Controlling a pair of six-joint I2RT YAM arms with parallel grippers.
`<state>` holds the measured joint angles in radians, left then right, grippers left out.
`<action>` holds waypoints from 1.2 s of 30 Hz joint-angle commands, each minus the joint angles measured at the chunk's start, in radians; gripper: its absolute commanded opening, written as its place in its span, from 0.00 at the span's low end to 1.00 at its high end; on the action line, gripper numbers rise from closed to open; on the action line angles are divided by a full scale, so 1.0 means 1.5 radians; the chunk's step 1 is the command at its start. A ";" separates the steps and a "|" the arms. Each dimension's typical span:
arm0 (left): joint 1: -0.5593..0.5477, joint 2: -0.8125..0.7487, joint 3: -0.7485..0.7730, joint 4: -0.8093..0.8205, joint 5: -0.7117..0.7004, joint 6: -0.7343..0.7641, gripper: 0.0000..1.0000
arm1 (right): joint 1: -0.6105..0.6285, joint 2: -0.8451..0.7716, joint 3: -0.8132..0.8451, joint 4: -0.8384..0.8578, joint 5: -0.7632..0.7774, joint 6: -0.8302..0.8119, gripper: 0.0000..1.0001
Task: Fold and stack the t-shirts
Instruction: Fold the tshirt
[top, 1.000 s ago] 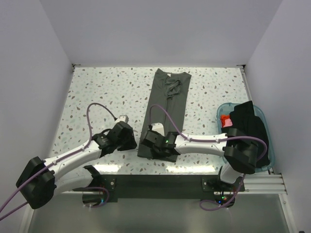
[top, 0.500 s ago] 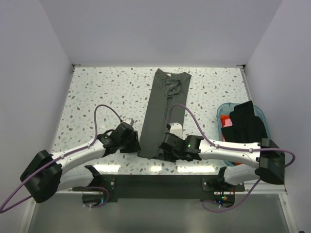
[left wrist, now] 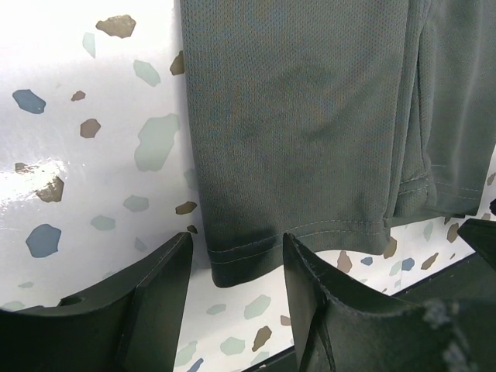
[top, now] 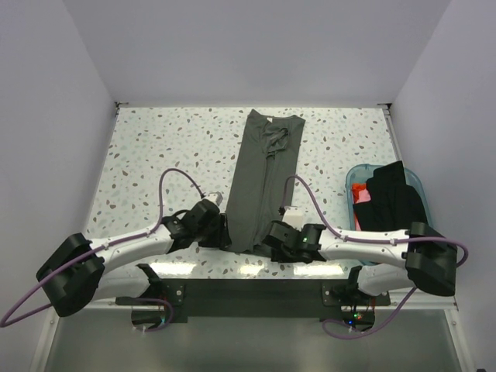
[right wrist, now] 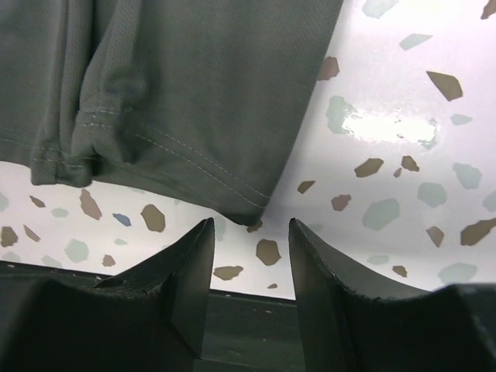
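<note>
A dark grey-green t-shirt lies folded into a long strip down the middle of the table, its hem at the near edge. My left gripper is open at the hem's near-left corner, which lies flat between the fingers in the left wrist view. My right gripper is open at the near-right corner, just short of the hem in the right wrist view. The shirt's cloth fills the top of both wrist views. A black t-shirt and a red-orange one lie in the tub.
A translucent teal plastic tub stands at the right edge of the speckled table. White walls close in the left, back and right. The table's dark front edge runs just under the grippers.
My left gripper has moved right to the shirt's near-left corner. My right gripper has moved right, off the hem, to its near-right corner. The shirt's near end now looks narrower.
</note>
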<state>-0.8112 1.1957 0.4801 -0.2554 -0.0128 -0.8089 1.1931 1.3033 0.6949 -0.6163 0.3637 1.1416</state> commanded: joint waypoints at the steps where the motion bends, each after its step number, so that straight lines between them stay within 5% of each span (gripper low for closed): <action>1: -0.004 0.008 -0.016 0.003 -0.029 -0.006 0.55 | -0.006 -0.004 -0.010 0.049 0.009 0.030 0.47; 26: -0.017 0.052 -0.032 0.002 -0.045 -0.016 0.43 | -0.048 0.049 -0.046 0.144 -0.034 0.015 0.45; 36: -0.075 0.049 -0.033 -0.030 -0.039 -0.048 0.15 | -0.047 -0.035 -0.083 0.048 -0.042 -0.007 0.00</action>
<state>-0.8848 1.2457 0.4713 -0.1898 -0.0753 -0.8501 1.1225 1.3003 0.5976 -0.4477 0.3012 1.1469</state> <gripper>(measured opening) 0.167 0.038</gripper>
